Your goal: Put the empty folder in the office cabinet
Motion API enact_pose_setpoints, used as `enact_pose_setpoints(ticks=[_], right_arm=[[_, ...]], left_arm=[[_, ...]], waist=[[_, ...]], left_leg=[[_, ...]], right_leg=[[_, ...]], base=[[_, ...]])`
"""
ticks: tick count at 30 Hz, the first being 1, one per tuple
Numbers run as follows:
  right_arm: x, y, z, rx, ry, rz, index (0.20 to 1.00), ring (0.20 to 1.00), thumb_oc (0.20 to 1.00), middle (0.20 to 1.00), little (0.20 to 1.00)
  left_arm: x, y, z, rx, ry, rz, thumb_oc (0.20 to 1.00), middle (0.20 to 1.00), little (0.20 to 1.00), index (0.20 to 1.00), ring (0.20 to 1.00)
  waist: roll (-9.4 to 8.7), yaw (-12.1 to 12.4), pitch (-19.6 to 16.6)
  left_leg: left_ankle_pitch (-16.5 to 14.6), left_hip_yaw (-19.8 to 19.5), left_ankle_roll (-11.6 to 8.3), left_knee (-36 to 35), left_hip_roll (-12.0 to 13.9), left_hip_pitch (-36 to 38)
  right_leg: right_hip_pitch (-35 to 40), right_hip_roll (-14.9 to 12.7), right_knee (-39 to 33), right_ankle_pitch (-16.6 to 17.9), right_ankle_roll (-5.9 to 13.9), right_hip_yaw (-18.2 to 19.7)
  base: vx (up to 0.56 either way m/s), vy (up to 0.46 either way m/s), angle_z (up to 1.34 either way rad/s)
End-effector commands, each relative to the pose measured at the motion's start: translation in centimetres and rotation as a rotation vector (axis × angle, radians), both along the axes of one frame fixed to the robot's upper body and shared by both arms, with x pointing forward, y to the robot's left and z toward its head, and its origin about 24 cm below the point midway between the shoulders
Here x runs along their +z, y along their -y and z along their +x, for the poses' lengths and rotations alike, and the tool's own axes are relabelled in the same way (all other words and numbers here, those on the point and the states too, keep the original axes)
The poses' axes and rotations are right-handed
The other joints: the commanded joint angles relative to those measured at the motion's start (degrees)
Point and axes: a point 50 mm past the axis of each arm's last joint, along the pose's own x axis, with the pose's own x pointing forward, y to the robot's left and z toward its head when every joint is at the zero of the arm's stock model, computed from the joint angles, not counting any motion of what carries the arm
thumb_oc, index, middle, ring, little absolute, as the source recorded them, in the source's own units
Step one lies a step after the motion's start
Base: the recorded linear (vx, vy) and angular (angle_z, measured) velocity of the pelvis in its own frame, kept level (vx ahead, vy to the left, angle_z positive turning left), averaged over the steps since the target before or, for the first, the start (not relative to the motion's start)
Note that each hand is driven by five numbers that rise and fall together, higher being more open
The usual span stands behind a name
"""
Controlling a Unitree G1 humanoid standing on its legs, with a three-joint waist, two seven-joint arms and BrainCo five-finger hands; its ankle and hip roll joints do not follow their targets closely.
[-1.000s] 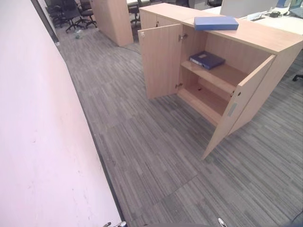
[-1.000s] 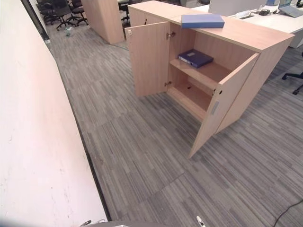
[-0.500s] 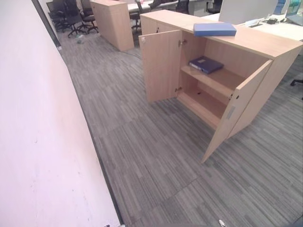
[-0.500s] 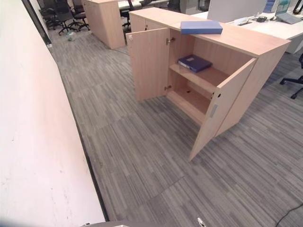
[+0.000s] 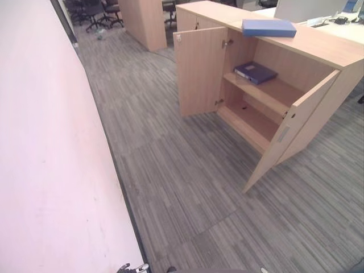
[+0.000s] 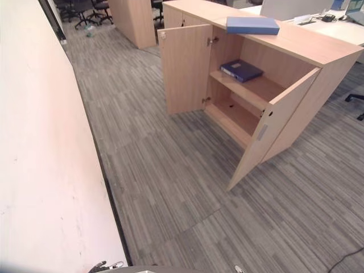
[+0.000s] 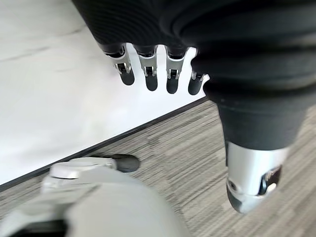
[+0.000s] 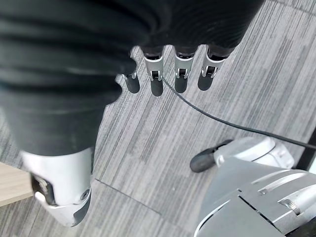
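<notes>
Nearest, the left hand (image 7: 163, 59) hangs over the carpet (image 5: 187, 187) beside the white wall (image 5: 40, 142), its fingers (image 7: 148, 74) relaxed and a little apart, the thumb (image 7: 254, 177) well clear of them, nothing in its grasp. The right hand (image 8: 163, 54) hangs the same way above bare carpet, fingers (image 8: 180, 74) loose in a row and the thumb (image 8: 59, 192) off to one side, also holding nothing. In the left eye view a few fingertips of the left hand show at the bottom edge; little can be made out of them there.

Further off stands the cabinet (image 5: 318, 51), both doors swung open. The left door (image 5: 199, 71) stands nearly square to the front; the right door (image 5: 290, 131) angles out toward the camera and hides the right part of the interior behind it. Two levels are visible inside: the upper shelf (image 5: 267, 94) and the bottom one (image 5: 250, 122), whose back corners are in shade and hard to read.

A dark blue folder (image 5: 255, 72) lies flat on the upper shelf, near its left end. A lighter blue folder (image 5: 268, 28) lies flat on the cabinet top, just above the open compartment, well apart from both hands. Whether either is empty cannot be told.

Beyond, another wooden cabinet (image 5: 145, 20) stands on the carpet, cut off by the top edge, with office chairs (image 5: 99, 8) past it, also cut off. At the far right, small items on a desk (image 5: 327, 21) are too small to identify.
</notes>
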Motion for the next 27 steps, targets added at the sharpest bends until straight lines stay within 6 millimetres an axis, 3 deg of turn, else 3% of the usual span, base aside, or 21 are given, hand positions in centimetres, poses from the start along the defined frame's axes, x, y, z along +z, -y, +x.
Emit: enact_pose_setpoints(ticks=[1,2,4,7,8,9,14,17,18,23,25,27], right_arm=[[0.0,-0.4,1.2,0.004,0.027,0.006,1.000,1.000,1.000,1.000,1.000],[0.0,-0.4,1.2,0.004,0.027,0.006,1.000,1.000,1.000,1.000,1.000],[0.1,0.0,1.5,0.013,0.032,-0.002,1.000,1.000,1.000,1.000,1.000],[0.2,0.3,1.4,0.015,0.026,-0.010,1.000,1.000,1.000,1.000,1.000],[0.3,0.5,1.4,0.021,0.024,-0.013,1.000,1.000,1.000,1.000,1.000],[0.3,0.6,1.4,0.037,0.024,-0.019,1.000,1.000,1.000,1.000,1.000],[0.3,0.7,1.4,0.053,0.028,-0.025,1.000,1.000,1.000,1.000,1.000],[0.3,0.6,1.3,0.061,0.027,-0.022,1.000,1.000,1.000,1.000,1.000],[0.0,0.0,0.3,0.079,-0.001,-0.004,1.000,1.000,1.000,1.000,1.000],[-0.2,-0.9,-0.3,0.104,-0.031,0.032,1.000,1.000,1.000,1.000,1.000],[-0.3,-1.1,0.1,0.124,-0.024,0.040,1.000,1.000,1.000,1.000,1.000],[-0.2,-1.1,0.9,0.137,0.006,0.044,1.000,1.000,1.000,1.000,1.000]], left_arm=[[0.4,-0.9,1.7,0.054,0.029,0.025,1.000,1.000,1.000,1.000,1.000],[0.4,-0.9,1.7,0.054,0.029,0.025,1.000,1.000,1.000,1.000,1.000],[0.4,-0.7,1.9,0.057,0.037,0.024,1.000,1.000,1.000,1.000,1.000],[0.3,-0.7,1.5,0.067,0.027,0.023,1.000,1.000,1.000,1.000,1.000],[0.2,-0.7,1.3,0.073,0.021,0.022,1.000,1.000,1.000,1.000,1.000],[0.2,-0.8,0.7,0.085,0.009,0.020,1.000,1.000,1.000,1.000,1.000],[0.0,-0.8,-0.9,0.107,-0.032,0.016,1.000,1.000,1.000,1.000,1.000],[-0.1,-0.8,-1.5,0.116,-0.049,0.013,1.000,1.000,1.000,1.000,1.000],[-0.2,-0.8,-2.6,0.129,-0.079,0.013,1.000,1.000,1.000,1.000,1.000],[-0.1,-1.0,-2.3,0.147,-0.056,0.021,1.000,1.000,1.000,1.000,1.000],[0.0,-1.2,-2.0,0.150,-0.044,0.023,1.000,1.000,1.000,1.000,1.000],[0.1,-1.4,-1.5,0.140,-0.034,0.028,1.000,1.000,1.000,1.000,1.000]], waist=[[-3.20,1.73,3.39],[-3.17,1.67,3.34],[-3.93,2.11,4.96],[-4.15,2.53,4.89],[-4.10,2.87,4.66],[-3.60,3.57,4.30],[-2.39,4.82,4.14],[-1.82,5.14,3.86],[-0.98,5.23,1.86],[-1.66,6.21,-0.06],[-1.48,6.70,-1.06],[-0.79,6.89,-1.19]], left_leg=[[-7.00,4.64,0.31,10.36,-1.16,-4.19],[-7.17,4.57,0.31,10.73,-1.14,-4.47],[-6.70,7.94,0.64,19.86,-0.08,-10.85],[-5.43,10.12,1.44,19.55,0.64,-14.11],[-4.52,9.95,1.45,17.92,0.27,-15.00],[-0.84,9.35,0.82,12.81,-0.03,-15.80],[3.98,9.93,-0.22,2.28,-0.01,-17.05],[5.36,10.63,-0.44,-0.40,0.43,-15.67],[7.56,10.39,-0.74,-1.99,0.88,-12.77],[4.53,11.30,1.74,-1.99,-2.11,-10.24],[2.40,11.33,3.29,-1.99,-4.03,-8.74],[-0.36,11.43,5.10,-1.99,-6.42,-5.98]], right_leg=[[-2.88,-1.76,3.74,-1.45,1.01,-4.15],[-2.98,-1.74,3.79,-1.47,1.00,-4.21],[-2.25,-2.22,3.63,-2.07,0.30,-6.04],[-1.61,-2.44,2.84,-2.45,0.31,-7.24],[-1.31,-2.39,2.61,-2.56,0.42,-7.38],[-0.67,-2.02,2.37,-3.11,0.63,-7.67],[1.41,-1.44,2.85,-5.22,0.43,-6.90],[2.57,-0.99,2.88,-5.59,0.36,-6.47],[4.26,-0.40,1.57,-5.79,0.41,-6.30],[5.85,-4.75,1.45,-6.10,3.69,-5.81],[4.61,-7.57,5.36,-5.96,5.49,-5.76],[-0.04,-11.74,17.38,-3.47,7.39,-6.45]], base=[[-0.06,-0.079,0.32],[-0.03,-0.126,0.45],[-0.01,-0.111,0.43],[0.06,-0.048,0.33],[0.18,-0.011,0.53],[0.15,0.008,0.58],[0.16,0.047,0.13],[0.20,0.084,-0.22],[0.34,0.180,-0.37],[0.30,0.265,-0.18],[0.27,0.387,0.04],[0.15,0.365,-0.01]])
